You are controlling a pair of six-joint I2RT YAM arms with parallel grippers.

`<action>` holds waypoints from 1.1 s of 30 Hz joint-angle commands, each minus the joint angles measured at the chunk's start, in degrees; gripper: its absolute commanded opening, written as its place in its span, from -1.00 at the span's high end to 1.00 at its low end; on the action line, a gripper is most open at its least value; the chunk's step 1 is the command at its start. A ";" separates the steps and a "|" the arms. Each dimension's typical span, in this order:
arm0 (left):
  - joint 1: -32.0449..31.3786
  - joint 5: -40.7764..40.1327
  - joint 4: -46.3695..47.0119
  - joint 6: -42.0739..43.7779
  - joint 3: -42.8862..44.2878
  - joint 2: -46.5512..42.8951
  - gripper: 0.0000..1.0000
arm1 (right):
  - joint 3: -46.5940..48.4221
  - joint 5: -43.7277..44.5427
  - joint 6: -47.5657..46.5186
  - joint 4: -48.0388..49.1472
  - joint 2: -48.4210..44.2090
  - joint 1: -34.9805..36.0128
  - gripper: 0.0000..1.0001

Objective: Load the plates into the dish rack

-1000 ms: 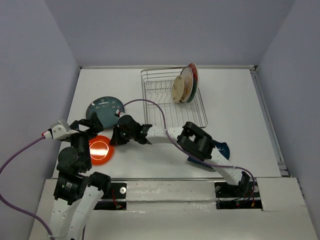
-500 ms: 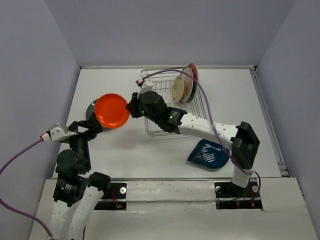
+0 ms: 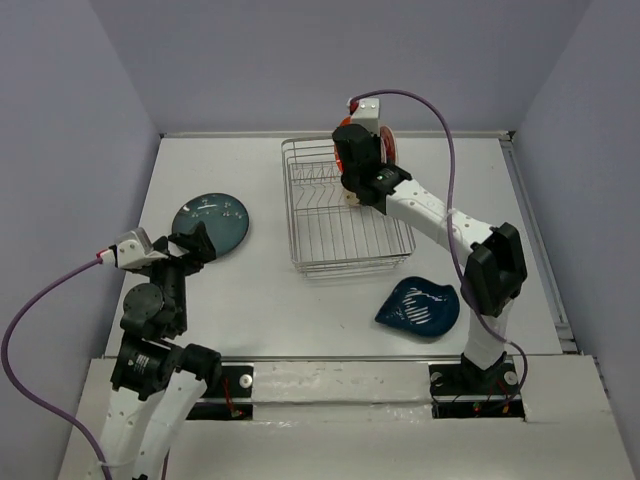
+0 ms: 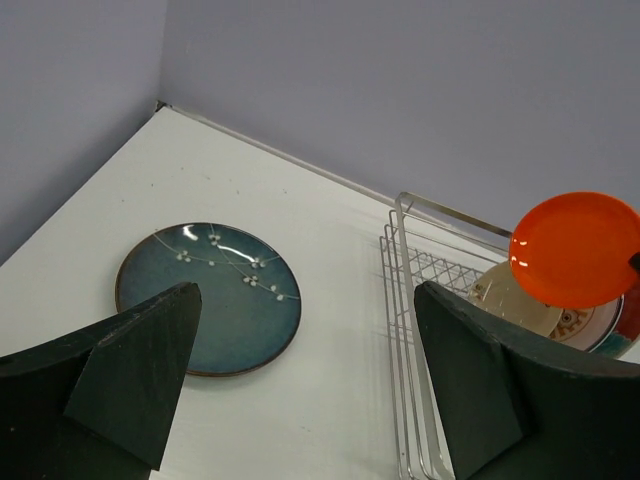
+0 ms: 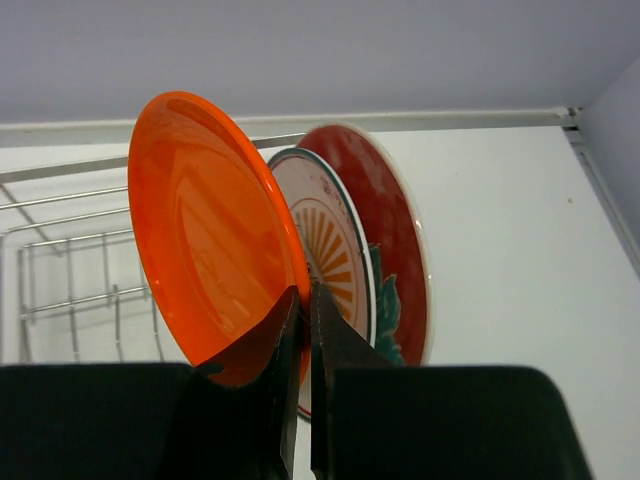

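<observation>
My right gripper [image 5: 305,300] is shut on the rim of the plain orange plate [image 5: 200,230] and holds it upright over the back right of the dish rack [image 3: 340,225]. The white sunburst plate [image 5: 335,240] and the teal-and-red plate [image 5: 395,240] stand just behind it. The left wrist view shows the orange plate [image 4: 575,248] above the beige plate [image 4: 510,300] in the rack [image 4: 420,270]. The dark teal speckled plate [image 3: 212,222] lies flat left of the rack. The dark blue wavy-edged plate [image 3: 420,307] lies in front of the rack's right end. My left gripper [image 3: 190,245] is open and empty near the teal plate [image 4: 210,297].
The right arm [image 3: 430,215] reaches across the rack's right side. Purple walls close the table at the back and both sides. A raised edge [image 3: 535,240] runs along the table's right side.
My right gripper lifted the orange plate from the table's front left and carried it up and back to the rack's rear right. The left arm shifted slightly.
</observation>
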 commanded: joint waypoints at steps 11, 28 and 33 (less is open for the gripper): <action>0.09 2.33 3.57 0.84 -0.30 1.87 -0.98 | 16.84 7.87 -9.82 -6.98 12.67 -1.42 0.87; 0.09 2.77 2.17 -0.21 0.14 3.88 -0.98 | 20.90 0.14 -1.92 -17.00 19.89 -1.42 0.86; 0.52 2.25 0.58 -1.26 0.93 9.15 -0.98 | 20.37 -4.60 0.37 -17.18 17.61 -0.37 0.59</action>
